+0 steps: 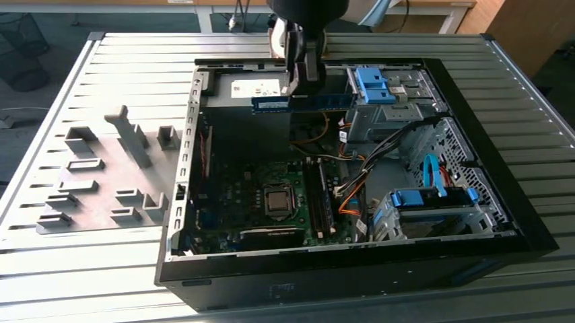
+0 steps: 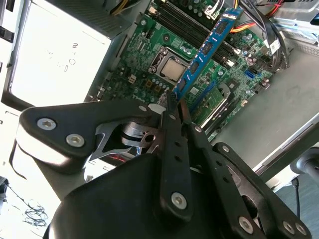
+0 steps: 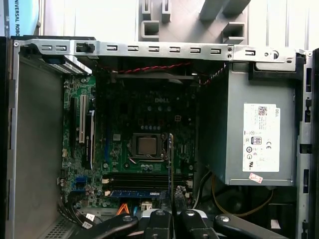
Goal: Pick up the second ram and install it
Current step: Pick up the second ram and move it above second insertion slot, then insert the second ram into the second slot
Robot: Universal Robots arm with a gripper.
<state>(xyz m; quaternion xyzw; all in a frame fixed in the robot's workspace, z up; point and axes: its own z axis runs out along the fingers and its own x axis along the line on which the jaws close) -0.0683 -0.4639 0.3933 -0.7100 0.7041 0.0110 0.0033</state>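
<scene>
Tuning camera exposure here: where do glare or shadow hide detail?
Second wrist view: the power supply is blown out white, though the second ram in the gripper reads well. Exterior view: the computer case interior is shadowed against the bright table. First wrist view: motherboard unevenly lit.

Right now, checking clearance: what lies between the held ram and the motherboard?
Only open air, as far as the second wrist view shows: the ram, clamped in the gripper, hangs above the motherboard.
</scene>
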